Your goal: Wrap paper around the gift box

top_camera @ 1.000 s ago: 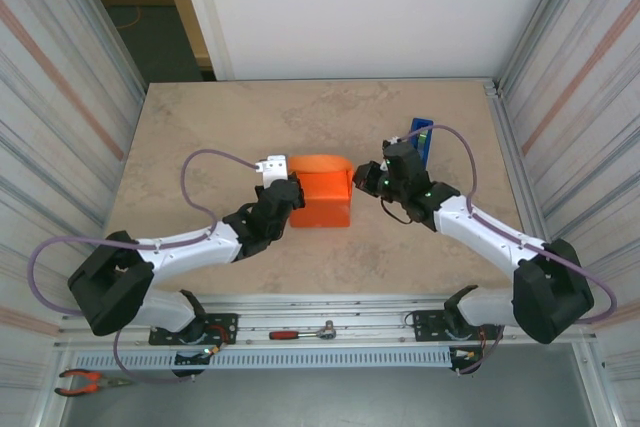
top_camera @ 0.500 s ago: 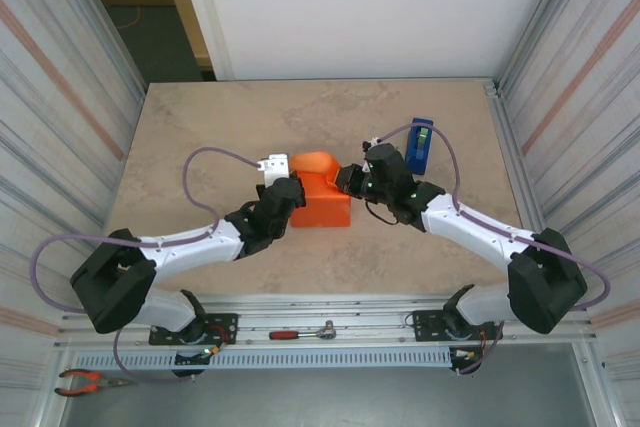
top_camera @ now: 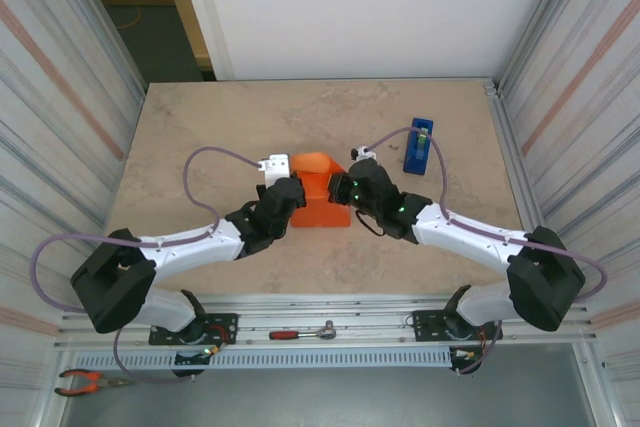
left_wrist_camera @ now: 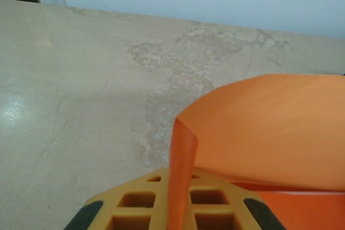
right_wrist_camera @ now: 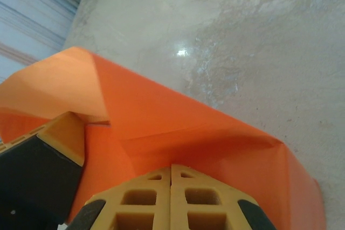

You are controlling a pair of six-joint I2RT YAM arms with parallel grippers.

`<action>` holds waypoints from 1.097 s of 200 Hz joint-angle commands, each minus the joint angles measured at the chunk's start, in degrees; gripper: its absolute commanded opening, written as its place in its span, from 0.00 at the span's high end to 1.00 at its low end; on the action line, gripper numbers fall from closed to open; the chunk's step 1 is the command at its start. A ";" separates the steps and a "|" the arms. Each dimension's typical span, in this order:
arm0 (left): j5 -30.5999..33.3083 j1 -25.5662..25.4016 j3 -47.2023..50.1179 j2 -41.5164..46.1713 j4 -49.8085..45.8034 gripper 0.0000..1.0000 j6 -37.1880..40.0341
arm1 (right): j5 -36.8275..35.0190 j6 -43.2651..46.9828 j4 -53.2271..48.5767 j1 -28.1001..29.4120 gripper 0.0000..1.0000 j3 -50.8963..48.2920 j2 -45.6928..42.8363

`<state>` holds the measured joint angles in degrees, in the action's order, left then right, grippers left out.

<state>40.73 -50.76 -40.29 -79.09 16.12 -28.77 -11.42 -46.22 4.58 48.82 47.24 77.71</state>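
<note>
Thin orange paper [top_camera: 322, 209] — glossy, curled, creased

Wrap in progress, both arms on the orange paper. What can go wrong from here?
The left gripper pinches just a thin edge of the paper; a pull may tear it or slip it out.
The right gripper, fingers shut, presses into the paper close to the left one; they might collide.
The paper's free end curls up loose, and the tape dispenser stands apart, so it may spring open.
</note>
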 commanded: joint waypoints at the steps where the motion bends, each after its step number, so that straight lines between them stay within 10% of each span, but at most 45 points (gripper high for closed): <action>1: -0.73 -0.79 -1.44 -1.14 -2.12 0.90 -2.40 | -1.30 2.97 -6.70 4.88 1.00 -3.93 4.63; 40: -3.27 -0.59 -3.31 2.44 -3.49 0.86 -3.28 | -4.95 3.51 -6.16 8.11 1.00 -5.85 8.44; 103: -17.06 9.02 -8.62 16.67 -13.59 0.50 -4.34 | -5.61 3.08 -8.69 9.17 1.00 -5.23 9.36; 164: -31.57 22.26 -4.67 17.59 -16.92 0.86 -9.15 | -5.69 2.09 -9.24 9.21 1.00 -5.33 8.76; 219: -36.43 22.37 -2.86 9.83 -10.75 0.88 -8.93 | -5.65 1.62 -9.80 9.24 1.00 -5.16 8.33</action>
<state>8.51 -28.56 -43.44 -67.13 1.74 -37.34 -25.58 -41.52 10.37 55.88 46.09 81.34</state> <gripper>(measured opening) 0.120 0.058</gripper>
